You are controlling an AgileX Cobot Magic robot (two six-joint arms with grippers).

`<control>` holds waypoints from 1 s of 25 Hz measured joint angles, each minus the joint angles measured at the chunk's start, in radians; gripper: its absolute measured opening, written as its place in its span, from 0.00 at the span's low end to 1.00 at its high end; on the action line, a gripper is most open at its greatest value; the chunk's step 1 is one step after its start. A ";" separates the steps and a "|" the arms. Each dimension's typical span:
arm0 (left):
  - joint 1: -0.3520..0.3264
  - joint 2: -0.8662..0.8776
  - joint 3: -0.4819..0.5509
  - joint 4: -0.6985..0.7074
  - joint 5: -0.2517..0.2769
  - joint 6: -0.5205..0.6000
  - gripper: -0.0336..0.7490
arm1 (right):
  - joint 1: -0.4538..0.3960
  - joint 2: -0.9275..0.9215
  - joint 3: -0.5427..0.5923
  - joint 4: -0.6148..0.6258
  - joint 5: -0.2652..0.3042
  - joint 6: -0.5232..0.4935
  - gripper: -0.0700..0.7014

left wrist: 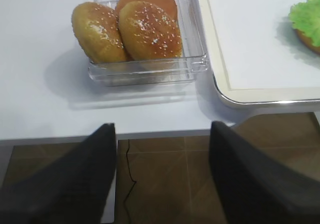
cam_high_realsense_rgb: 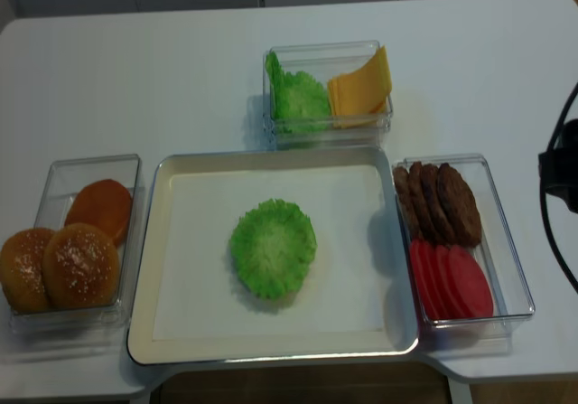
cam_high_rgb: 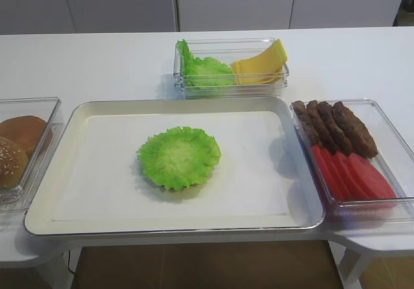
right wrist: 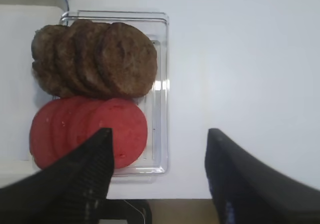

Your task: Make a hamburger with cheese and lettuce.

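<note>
A green ruffled lettuce leaf point(cam_high_rgb: 178, 158) lies in the middle of the white tray point(cam_high_rgb: 259, 172) and covers the hamburger bun half. Only the bun's golden-brown rim point(left wrist: 311, 41) peeks out under the leaf point(left wrist: 305, 11) in the left wrist view. The fanned pale-yellow cheese slices point(cam_high_rgb: 260, 63) stand in a clear box at the back, beside more lettuce point(cam_high_rgb: 206, 70). My right gripper point(right wrist: 160, 134) is open and empty over the table's front edge, next to the box of red slices point(right wrist: 90, 129). My left gripper point(left wrist: 162, 126) is open and empty, just off the table's front edge below the bun box. Neither gripper shows in the exterior views.
A clear box at the left holds domed brown buns point(left wrist: 149, 29), some sesame-seeded. A clear box at the right holds brown patties point(right wrist: 95, 58) and red slices point(cam_high_rgb: 352, 172). A black cable and arm part point(cam_high_realsense_rgb: 560, 164) show at the right edge.
</note>
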 joint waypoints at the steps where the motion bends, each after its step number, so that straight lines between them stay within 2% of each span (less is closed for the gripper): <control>1: 0.000 0.000 0.000 0.000 0.000 0.000 0.60 | -0.020 0.000 0.000 0.009 0.000 0.000 0.66; 6: 0.000 0.000 0.000 0.000 0.000 0.000 0.60 | -0.095 0.000 0.000 0.031 0.014 -0.001 0.66; 13: 0.000 0.000 0.000 0.000 0.000 0.000 0.60 | -0.097 -0.020 0.000 0.029 0.079 -0.001 0.66; 21: 0.000 0.000 0.000 0.000 0.000 0.000 0.60 | -0.097 -0.222 0.000 0.031 0.118 0.000 0.66; 25: 0.000 0.000 0.000 0.000 0.000 0.000 0.60 | -0.097 -0.350 0.000 0.081 0.126 0.002 0.66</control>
